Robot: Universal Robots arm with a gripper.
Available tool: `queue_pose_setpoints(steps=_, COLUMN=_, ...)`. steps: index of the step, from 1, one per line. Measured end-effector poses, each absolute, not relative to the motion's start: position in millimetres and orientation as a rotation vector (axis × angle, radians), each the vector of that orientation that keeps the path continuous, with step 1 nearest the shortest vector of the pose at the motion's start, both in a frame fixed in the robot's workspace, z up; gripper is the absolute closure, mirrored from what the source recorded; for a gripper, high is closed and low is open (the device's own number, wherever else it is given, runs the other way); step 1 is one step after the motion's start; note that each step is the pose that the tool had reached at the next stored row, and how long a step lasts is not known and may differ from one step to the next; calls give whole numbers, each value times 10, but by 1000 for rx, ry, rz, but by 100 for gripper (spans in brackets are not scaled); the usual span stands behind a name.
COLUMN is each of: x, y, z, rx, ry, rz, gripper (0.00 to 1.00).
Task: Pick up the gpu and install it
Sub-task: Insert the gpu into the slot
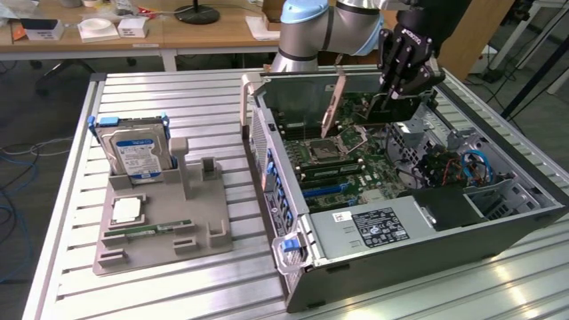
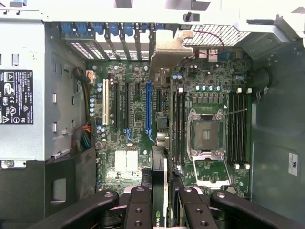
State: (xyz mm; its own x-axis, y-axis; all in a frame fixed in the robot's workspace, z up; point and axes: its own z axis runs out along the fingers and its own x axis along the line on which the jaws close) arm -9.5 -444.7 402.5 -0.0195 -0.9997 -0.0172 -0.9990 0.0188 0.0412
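Note:
The gpu hangs above the motherboard inside the open computer case, with my gripper shut on it. In the wrist view the gpu shows edge-on, its silver bracket reaching toward the case's rear slot openings. My gripper clamps the card from both sides, with black fingers showing beside it. The card's edge runs just beside the long blue slot and sits above the board, apart from it.
The motherboard holds a CPU socket, memory slots and a white slot. A power supply fills the case's near end. On the exterior view's left, a grey fixture carries a hard drive and a green memory stick.

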Motion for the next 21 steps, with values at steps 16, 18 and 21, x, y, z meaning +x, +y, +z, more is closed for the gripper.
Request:
queue_pose_setpoints(steps=16, x=-95, y=-4446, z=3905, rx=2190, ry=-2233, rz=-59, gripper=74)
queue_pose_setpoints(steps=18, x=-96, y=-4446, z=3891, rx=2191, ry=-2233, rz=-59, gripper=74)
queue_pose_setpoints(steps=21, x=-96, y=-4446, z=3869, rx=2191, ry=-2233, rz=-59, gripper=74)
